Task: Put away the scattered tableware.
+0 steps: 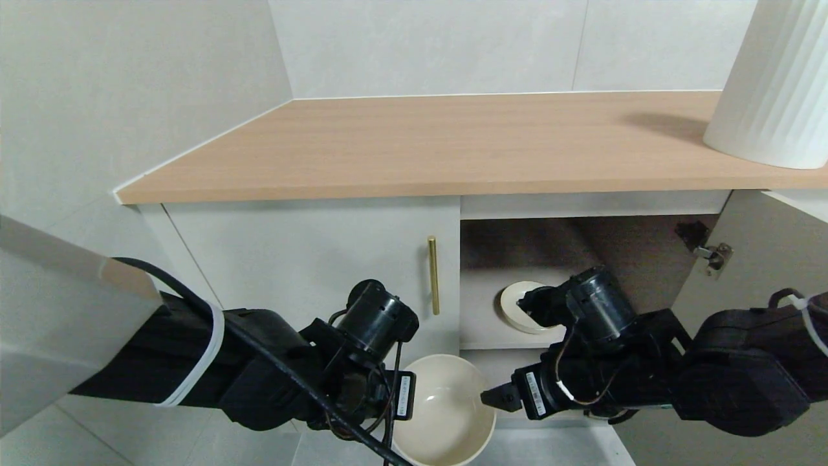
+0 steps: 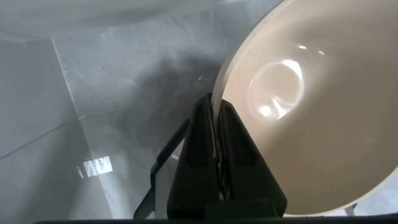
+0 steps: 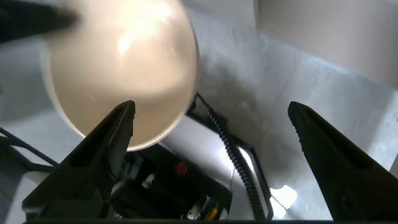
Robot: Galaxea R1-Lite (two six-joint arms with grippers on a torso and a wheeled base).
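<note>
A wooden counter (image 1: 453, 149) runs along a pale tiled wall (image 1: 427, 45) and into the corner on the left. A tall white ribbed container (image 1: 776, 84) stands on the counter's far right end, casting a shadow to its left. Below the counter, the left cabinet door (image 1: 304, 259) is closed, with an upright gold handle (image 1: 433, 275) near its right edge. Just beside it the right compartment (image 1: 582, 239) stands open, its door (image 1: 770, 252) swung out on a metal hinge (image 1: 711, 254). The floor (image 2: 50, 124) is grey tile.
</note>
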